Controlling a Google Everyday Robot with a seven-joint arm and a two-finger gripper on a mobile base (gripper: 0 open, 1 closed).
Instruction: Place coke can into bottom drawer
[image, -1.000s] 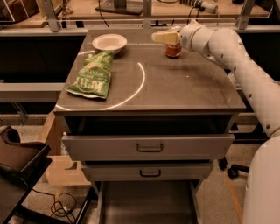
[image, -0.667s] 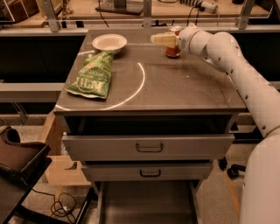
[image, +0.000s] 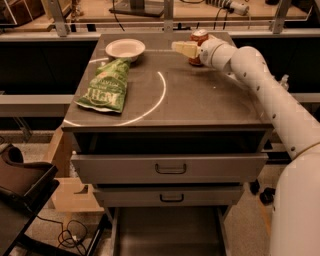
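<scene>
The red coke can (image: 198, 41) stands at the far right of the cabinet top. My gripper (image: 183, 48) is right in front of it and to its left, at the can's height, and my white wrist covers the can's lower right side. Whether the gripper holds the can does not show. The bottom drawer (image: 170, 235) is pulled out at the lower edge of the camera view, a shallow grey tray with a dark floor and nothing in it that I can see.
A white bowl (image: 125, 49) sits at the far left of the top. A green chip bag (image: 106, 86) lies in front of it. Two upper drawers with handles (image: 170, 169) stick out slightly. A dark chair (image: 20, 185) stands at the lower left.
My gripper and wrist have shifted a little down and to the left, staying against the can. The can's top now shows above my wrist.
</scene>
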